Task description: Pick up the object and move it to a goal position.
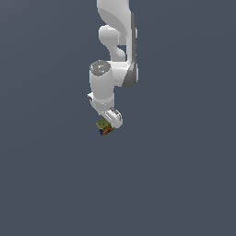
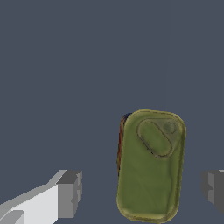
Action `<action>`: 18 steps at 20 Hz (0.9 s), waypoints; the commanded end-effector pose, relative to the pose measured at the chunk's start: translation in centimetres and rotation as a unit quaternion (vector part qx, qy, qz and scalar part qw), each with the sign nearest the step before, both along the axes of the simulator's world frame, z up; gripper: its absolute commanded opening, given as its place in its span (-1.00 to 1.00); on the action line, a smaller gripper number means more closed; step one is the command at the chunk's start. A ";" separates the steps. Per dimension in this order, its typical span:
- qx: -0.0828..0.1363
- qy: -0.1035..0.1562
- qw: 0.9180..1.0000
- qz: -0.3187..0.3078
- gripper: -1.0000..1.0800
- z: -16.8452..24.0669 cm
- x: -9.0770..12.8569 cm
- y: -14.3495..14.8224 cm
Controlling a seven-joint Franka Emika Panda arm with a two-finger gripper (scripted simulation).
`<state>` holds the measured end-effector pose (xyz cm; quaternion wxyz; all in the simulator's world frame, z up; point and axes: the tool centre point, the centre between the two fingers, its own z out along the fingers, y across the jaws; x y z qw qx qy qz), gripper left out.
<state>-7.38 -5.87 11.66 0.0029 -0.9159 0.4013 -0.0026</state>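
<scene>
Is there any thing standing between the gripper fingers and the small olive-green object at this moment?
Nothing visible does. In the wrist view the object lies between the two open fingers, with bare floor on both sides. In the exterior view the gripper sits directly above it.

A plain dark slate-grey surface (image 1: 50, 184) fills both views.

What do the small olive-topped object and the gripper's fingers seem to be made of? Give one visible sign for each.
The object: possibly a metal tin, judging by its raised rim and oval pull-tab shape on the matte olive top; the render leaves this uncertain. The fingers: smooth white shells with flat grey pads, looking like hard plastic or painted metal.
</scene>
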 end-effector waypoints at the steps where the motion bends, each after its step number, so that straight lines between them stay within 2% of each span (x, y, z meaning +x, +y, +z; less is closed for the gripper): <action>1: -0.001 0.001 1.000 -0.023 0.92 -0.3 -0.6 -0.4; 7: -0.001 0.003 0.999 -0.049 0.92 -0.7 -1.3 -0.9; 13: -0.001 0.004 0.999 -0.048 0.92 -1.0 -1.3 -0.9; 18: -0.002 0.004 0.999 -0.049 0.92 -2.8 -1.4 -0.9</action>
